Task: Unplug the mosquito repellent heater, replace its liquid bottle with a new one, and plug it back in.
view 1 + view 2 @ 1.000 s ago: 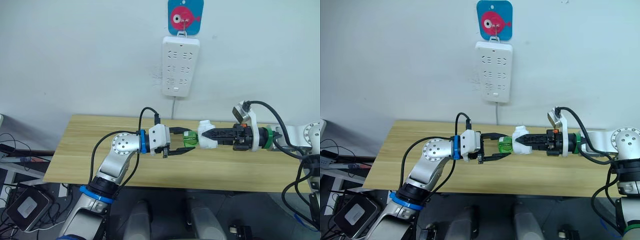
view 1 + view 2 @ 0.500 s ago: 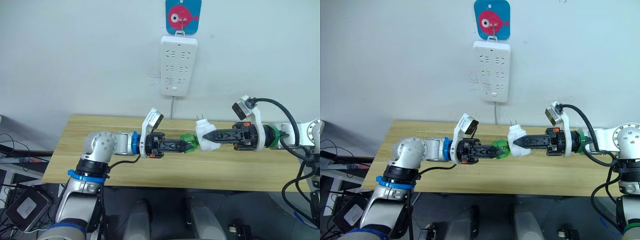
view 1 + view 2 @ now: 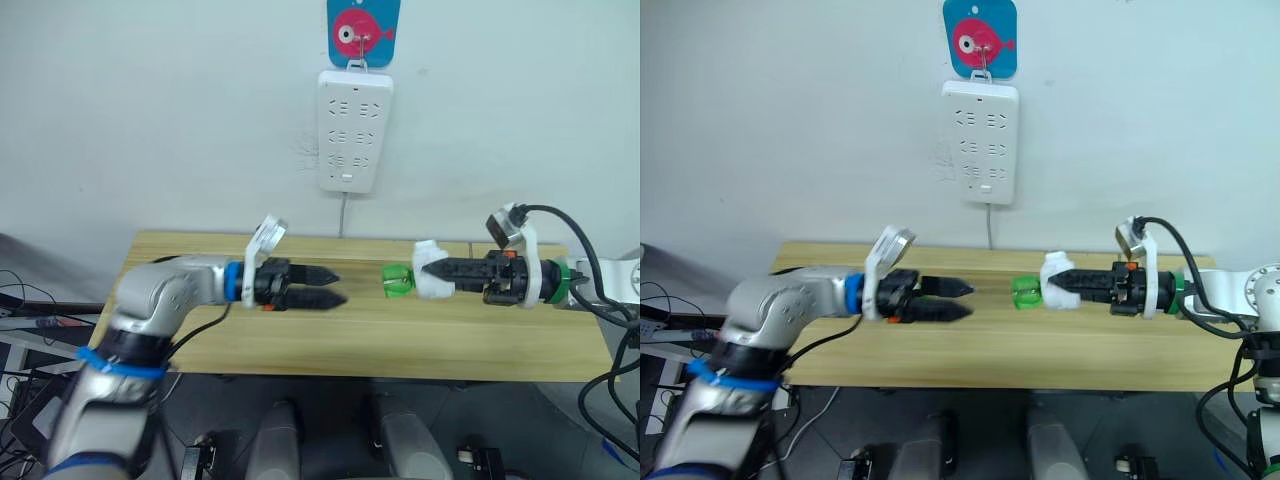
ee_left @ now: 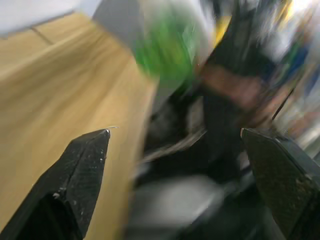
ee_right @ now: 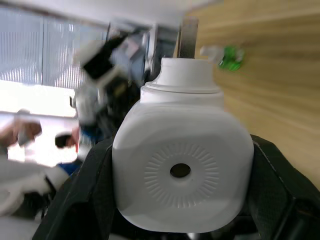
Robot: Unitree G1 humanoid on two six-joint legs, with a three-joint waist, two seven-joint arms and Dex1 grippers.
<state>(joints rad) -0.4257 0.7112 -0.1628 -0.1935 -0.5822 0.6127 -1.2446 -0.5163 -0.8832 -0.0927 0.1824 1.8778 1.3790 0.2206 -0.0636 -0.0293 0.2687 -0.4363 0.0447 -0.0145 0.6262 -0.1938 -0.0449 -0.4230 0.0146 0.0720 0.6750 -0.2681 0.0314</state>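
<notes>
My right gripper (image 3: 450, 270) is shut on the mosquito repellent heater (image 3: 428, 287), a small white unit held level above the table. Its liquid bottle (image 3: 397, 280), green and translucent, sticks out of the heater's left end toward my left arm. In the right wrist view the heater (image 5: 182, 165) shows its round vented face and a metal plug prong (image 5: 187, 40). Beyond it the new one (image 5: 227, 55), green with a white cap, lies on the table. My left gripper (image 3: 330, 286) hovers open and empty a short gap left of the bottle.
A long white power strip (image 3: 345, 130) hangs on the wall under a blue hook with a pink fish (image 3: 362, 32), its cord dropping behind the wooden table (image 3: 300, 340). Bare tabletop lies below and between both grippers.
My left gripper, shut on the green bottle half a second ago, has let go, opened and drawn back left. The right gripper has carried the heater, bottle still in it, slightly right.
</notes>
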